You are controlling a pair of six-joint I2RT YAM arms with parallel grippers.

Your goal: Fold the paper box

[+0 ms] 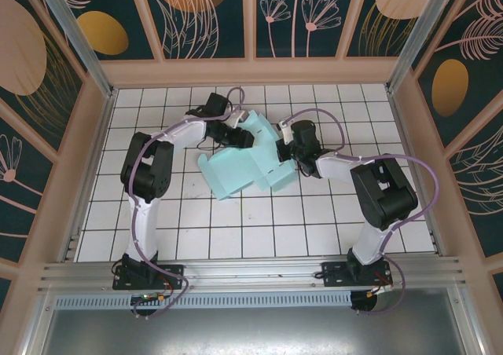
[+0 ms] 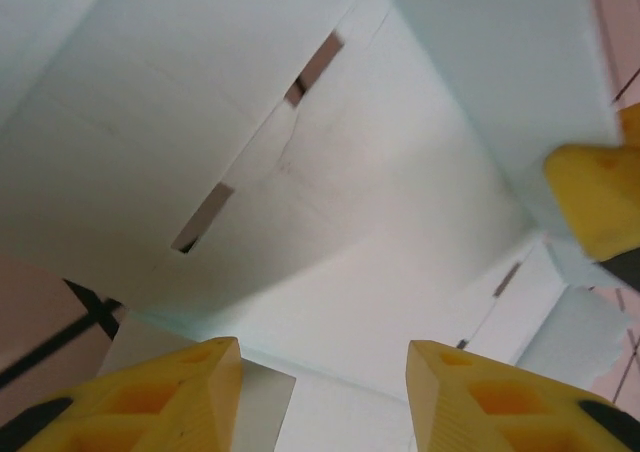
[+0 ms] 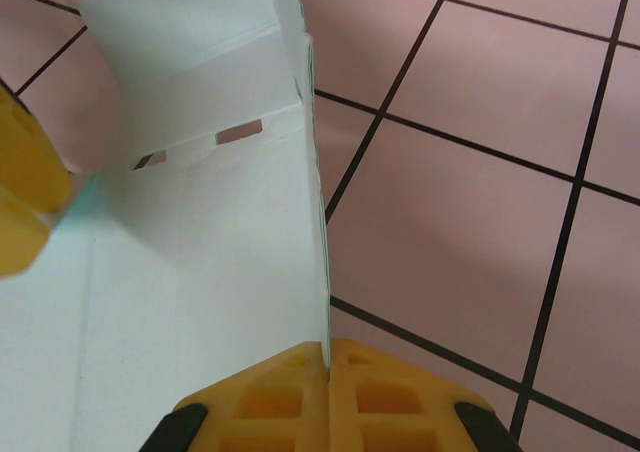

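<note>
On tiled table (image 1: 314, 229), R fingers (image 3: 270, 402) pinch thin mint paper box (image 1: 247, 162) wall; L fingers (image 2: 150, 392) half-open.

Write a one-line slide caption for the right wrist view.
Yellow right fingers shut on a thin edge of the mint paper box, above the tiled table.

a robot test cell in a lab rather than a lived-in room. a white tiled tabletop (image 1: 236, 229) is boxed in by pale wooden framing (image 1: 251, 71). dark teal wall panels (image 1: 204, 17) with gold discs and leaf outlines fill the top and sides of the frame. an aluminium rail (image 1: 251, 270) across the bottom carries two bolted arm bases (image 1: 145, 276) and purple cabling (image 1: 135, 214).
</note>
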